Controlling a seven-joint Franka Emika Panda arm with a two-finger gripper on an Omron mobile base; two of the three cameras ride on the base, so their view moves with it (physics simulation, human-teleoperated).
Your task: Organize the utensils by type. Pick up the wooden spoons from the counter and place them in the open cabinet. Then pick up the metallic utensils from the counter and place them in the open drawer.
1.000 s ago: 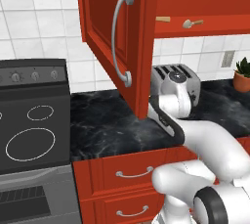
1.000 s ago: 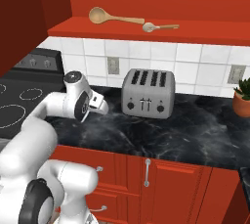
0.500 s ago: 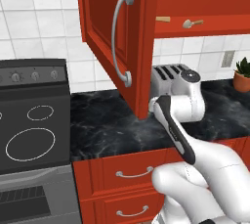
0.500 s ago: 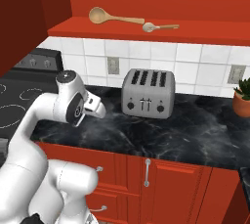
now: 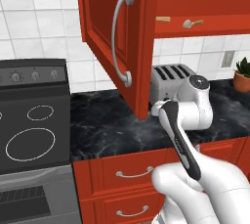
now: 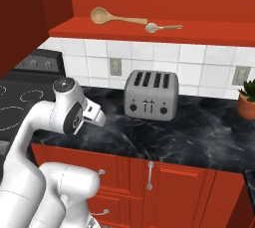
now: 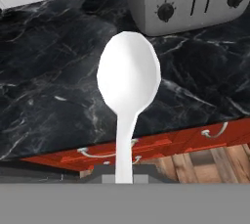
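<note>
A silvery-white metallic spoon (image 7: 128, 78) stands up from between my fingertips, its bowl over the black marble counter (image 7: 44, 96). My gripper (image 7: 124, 178) is shut on its narrow handle. From the right base camera the gripper (image 6: 98, 118) hangs above the counter's (image 6: 199, 132) front edge, left of the toaster. Two wooden spoons, a large one (image 6: 116, 18) and a small one (image 6: 162, 27), lie on the shelf of the open cabinet (image 6: 149, 35). Its door (image 5: 110, 37) with the curved grey handle stands open. The drawer is closed.
A silver four-slot toaster (image 6: 151, 94) stands at the back of the counter. A black stove (image 5: 31, 130) lies to the left, and a potted plant (image 6: 246, 105) at the far right. Closed red drawer fronts (image 5: 134, 171) run under the counter.
The arm has folded back, its forearm rising more upright while the wrist shifts slightly away from the toaster. The spoon stays in the grip.
</note>
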